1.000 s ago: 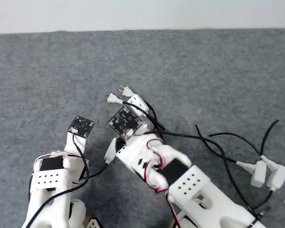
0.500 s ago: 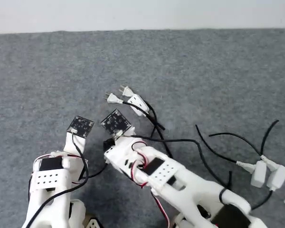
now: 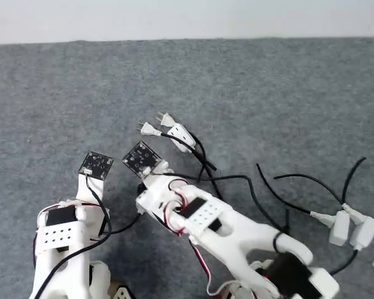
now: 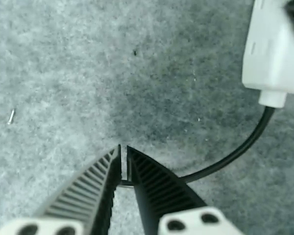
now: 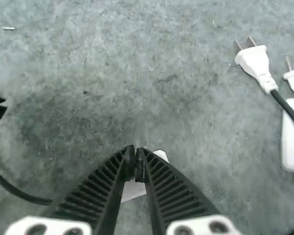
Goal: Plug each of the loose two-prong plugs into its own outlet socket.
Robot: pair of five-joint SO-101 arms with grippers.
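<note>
While both two-prong plugs (image 3: 151,129) lie loose on tabletop (image 3: 287,93), we count nothing plugged; right gripper (image 5: 135,149) shut above white outlet socket (image 4: 272,54), left gripper (image 4: 123,148) pinching its black cable (image 4: 235,154).

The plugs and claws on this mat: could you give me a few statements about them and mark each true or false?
1. One loose plug lies beside the other plug, both with bare prongs. True.
2. The carpet is red. False: it is grey.
3. The right gripper is wide open. False: its fingers are together.
4. A black cord trails from a plug. True.
5. The left gripper is shut. True.
</note>
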